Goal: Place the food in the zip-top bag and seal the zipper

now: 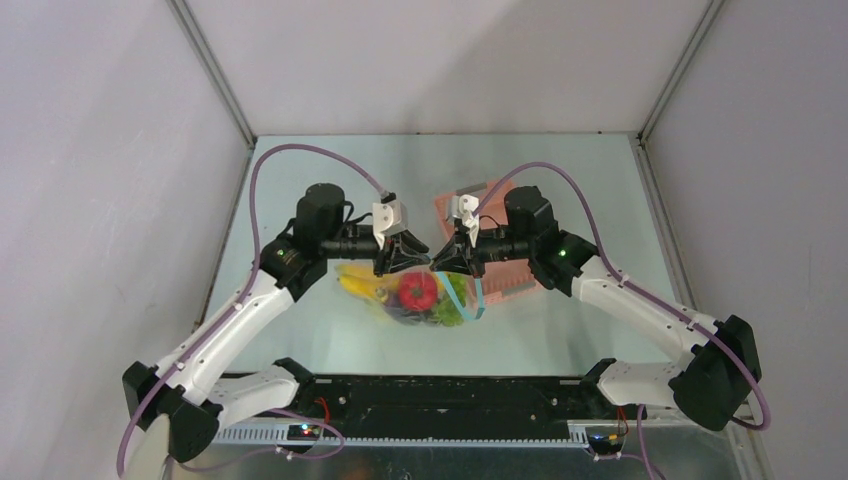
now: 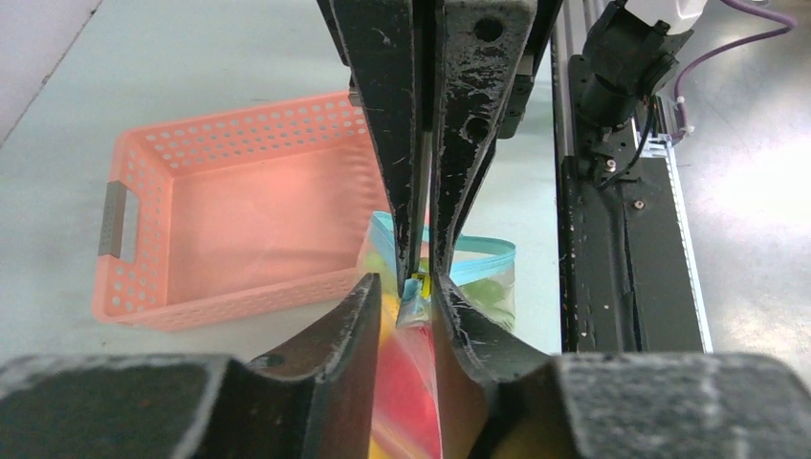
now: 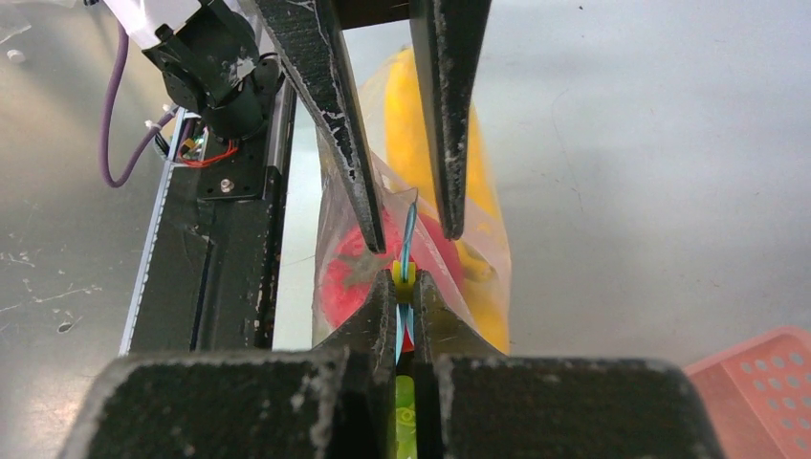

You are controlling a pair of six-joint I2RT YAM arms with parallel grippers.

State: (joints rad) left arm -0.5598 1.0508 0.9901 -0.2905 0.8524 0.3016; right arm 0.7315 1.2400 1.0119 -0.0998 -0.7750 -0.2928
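The right jaws pinch the thin light blue zipper strip point(image 3: 409, 229) on the clear floppy plastic bag point(image 2: 483, 287) of toy food point(image 1: 418, 290). The left jaws stand spread around it.

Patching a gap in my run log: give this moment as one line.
right end effector: shut on zipper | left end effector: open around zipper | food: inside zip-top bag | pink basket: beside bag

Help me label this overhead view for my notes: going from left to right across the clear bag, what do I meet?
yellow banana → red round fruit → green piece → light blue zipper
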